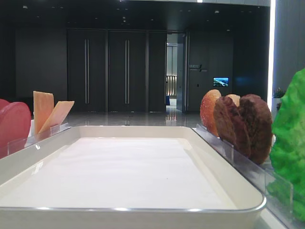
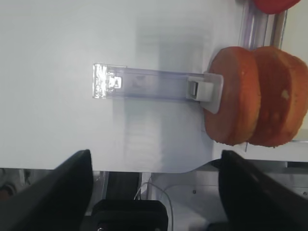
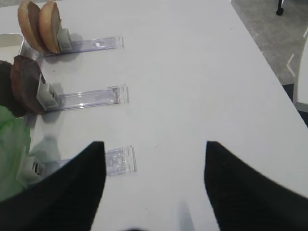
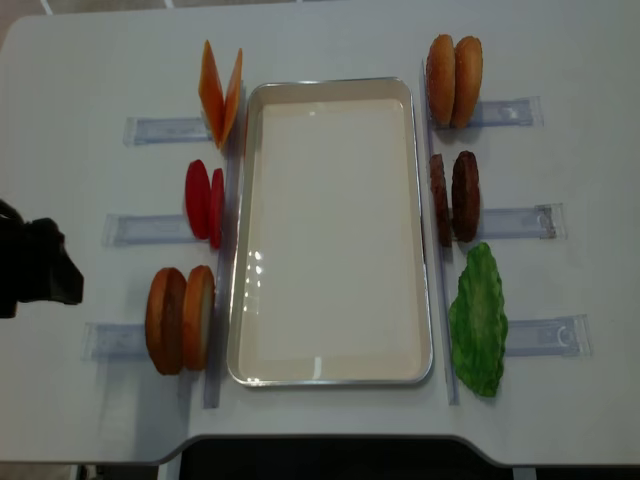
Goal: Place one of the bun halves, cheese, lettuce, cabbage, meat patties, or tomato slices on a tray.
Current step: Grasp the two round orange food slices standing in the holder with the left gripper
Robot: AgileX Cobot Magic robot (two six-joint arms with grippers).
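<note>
The white tray (image 4: 330, 230) lies empty in the middle of the table. On its left stand cheese (image 4: 220, 92), tomato slices (image 4: 205, 200) and two bun halves (image 4: 182, 318). Two more bun halves (image 4: 455, 68), the meat patties (image 4: 455, 197) and the lettuce (image 4: 478, 318) are on its right. My left gripper (image 2: 154, 163) is open and empty over the table's left edge, apart from the near bun halves (image 2: 255, 96). Open and empty too, my right gripper (image 3: 154, 147) hangs above bare table, to the right of the lettuce (image 3: 12, 149).
Each food stands upright in a clear plastic holder (image 2: 144, 83) whose rail runs outward from the tray. Three of the holders (image 3: 91, 98) lie to the left of my right gripper. The table's front edge (image 4: 320, 440) is close in front of the tray.
</note>
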